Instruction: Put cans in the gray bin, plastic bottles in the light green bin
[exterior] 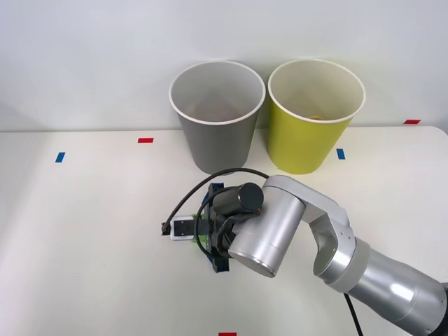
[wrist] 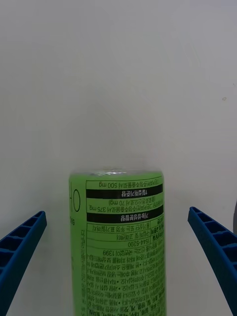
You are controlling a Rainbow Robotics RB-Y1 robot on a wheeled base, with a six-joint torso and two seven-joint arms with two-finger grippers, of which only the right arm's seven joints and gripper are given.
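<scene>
A bright green plastic bottle (wrist: 118, 247) with a printed label lies on the white table between my right gripper's blue ribbed fingers (wrist: 207, 232). There is a gap on each side of it, so the right gripper (wrist: 117, 212) is open around it. In the front view the right gripper (exterior: 208, 234) is low over the table's middle, and the wrist hides all but a sliver of the bottle (exterior: 202, 242). The gray bin (exterior: 217, 140) and the light green bin (exterior: 302, 143) stand upright side by side behind it at the table's back. Cans are out of view.
Small red tape marks (exterior: 145, 140) and blue tape marks (exterior: 60, 157) dot the white table (exterior: 84, 231). A black cable (exterior: 210, 183) loops over my wrist. The right arm's silver links (exterior: 364, 269) cross the table's front right.
</scene>
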